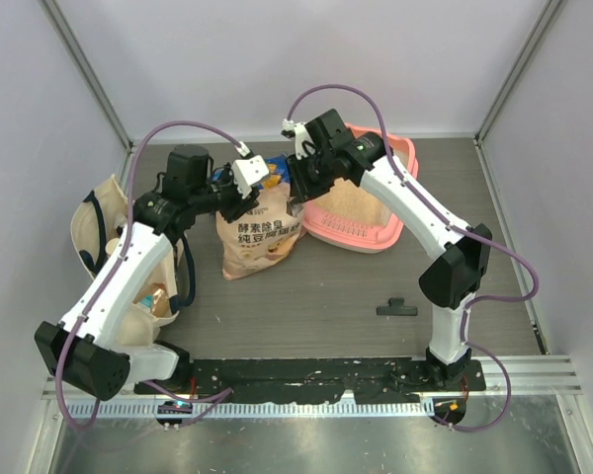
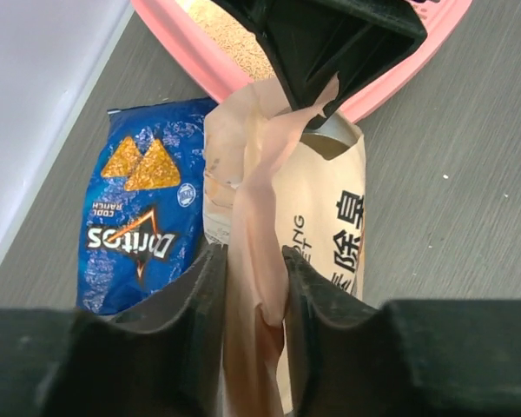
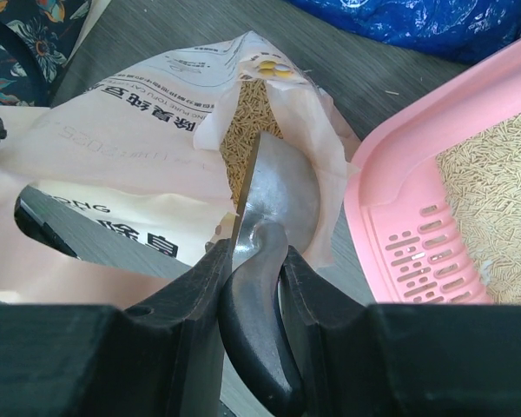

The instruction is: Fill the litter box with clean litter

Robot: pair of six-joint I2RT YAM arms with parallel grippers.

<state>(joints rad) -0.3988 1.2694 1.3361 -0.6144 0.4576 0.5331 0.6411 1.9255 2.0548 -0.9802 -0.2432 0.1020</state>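
Observation:
The pinkish-beige litter bag [image 1: 257, 237] stands open in the middle of the table. My left gripper [image 1: 242, 200] is shut on a flap of the bag's top edge [image 2: 254, 256]. My right gripper [image 1: 298, 194] is shut on the dark handle of a metal scoop [image 3: 253, 256]. The scoop's blade [image 3: 280, 187] sits tilted in the bag's mouth, next to beige litter [image 3: 247, 130]. The pink litter box [image 1: 374, 232] lies right of the bag with a layer of litter [image 3: 495, 191] inside. Its slotted ledge [image 3: 421, 252] faces the bag.
A blue Doritos bag [image 2: 143, 217] lies behind the litter bag, near the back wall. A cream tote bag [image 1: 104, 247] sits by the left arm. A small black object [image 1: 396, 308] lies on the table in front of the right arm.

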